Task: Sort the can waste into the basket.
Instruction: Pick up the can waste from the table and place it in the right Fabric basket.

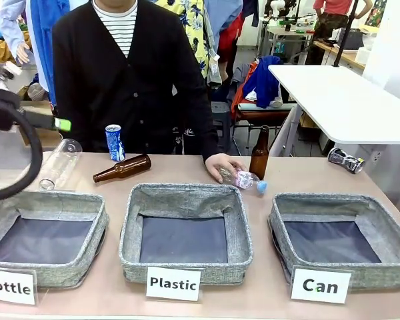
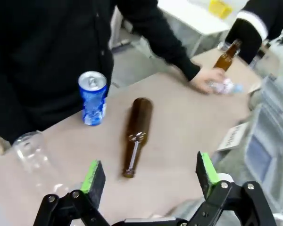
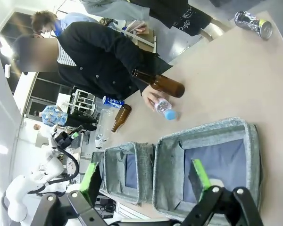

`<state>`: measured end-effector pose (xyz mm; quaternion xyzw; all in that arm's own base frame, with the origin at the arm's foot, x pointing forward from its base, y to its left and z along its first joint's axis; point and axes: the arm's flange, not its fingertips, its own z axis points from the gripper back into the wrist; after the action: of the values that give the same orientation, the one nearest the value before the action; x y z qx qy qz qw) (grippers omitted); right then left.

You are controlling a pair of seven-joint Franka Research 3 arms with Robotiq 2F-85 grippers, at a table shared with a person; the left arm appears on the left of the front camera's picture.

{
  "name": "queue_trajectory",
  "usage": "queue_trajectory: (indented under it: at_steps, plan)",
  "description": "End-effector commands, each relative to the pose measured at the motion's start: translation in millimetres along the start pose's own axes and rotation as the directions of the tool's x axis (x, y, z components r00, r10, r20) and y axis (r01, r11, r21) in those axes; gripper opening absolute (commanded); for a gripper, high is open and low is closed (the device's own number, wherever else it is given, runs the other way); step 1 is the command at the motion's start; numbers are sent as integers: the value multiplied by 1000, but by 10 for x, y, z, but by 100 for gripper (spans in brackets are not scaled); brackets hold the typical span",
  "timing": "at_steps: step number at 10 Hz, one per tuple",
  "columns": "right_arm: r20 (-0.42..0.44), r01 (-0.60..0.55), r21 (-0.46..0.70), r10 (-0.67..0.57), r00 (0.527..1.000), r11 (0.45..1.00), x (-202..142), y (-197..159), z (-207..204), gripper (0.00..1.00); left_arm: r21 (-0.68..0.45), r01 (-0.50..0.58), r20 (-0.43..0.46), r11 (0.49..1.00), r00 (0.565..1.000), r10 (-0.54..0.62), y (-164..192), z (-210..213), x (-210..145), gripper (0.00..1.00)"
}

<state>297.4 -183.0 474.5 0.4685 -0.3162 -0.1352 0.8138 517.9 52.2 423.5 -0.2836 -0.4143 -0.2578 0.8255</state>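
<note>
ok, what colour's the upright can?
The can is blue, white lettering, silver top; best in the left wrist view.

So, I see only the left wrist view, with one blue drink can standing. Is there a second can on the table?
Observer: Yes. A crushed dark can with silver patches lies near the table's far right corner.
Operator: Where is the basket for cans?
Observer: The square grey woven basket carded "Can" is the rightmost of three.
Operator: Is the right gripper free?
Observer: The right gripper is open and holds nothing.
</note>
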Motion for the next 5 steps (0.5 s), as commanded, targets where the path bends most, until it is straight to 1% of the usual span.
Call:
queue_trajectory:
  at_steps: [1, 2, 4, 5]
  plan:
    - [15, -27, 22, 27, 1000, 999, 34, -3, -14, 100, 163, 64, -46, 984, 997, -57, 22, -51, 42, 100]
    - [15, -27, 22, 27, 1000, 999, 34, -3, -14, 100, 0, 0, 0, 1000, 1000, 0, 0, 0, 0, 100]
    - [15, -27, 22, 27, 1000, 999, 34, -3, -14, 100, 0, 0, 0, 1000, 1000, 0, 0, 0, 0, 100]
    - [15, -27, 22, 27, 1000, 999, 34, -3, -14, 100, 52, 34, -27, 998, 999, -33, 52, -101, -28, 100]
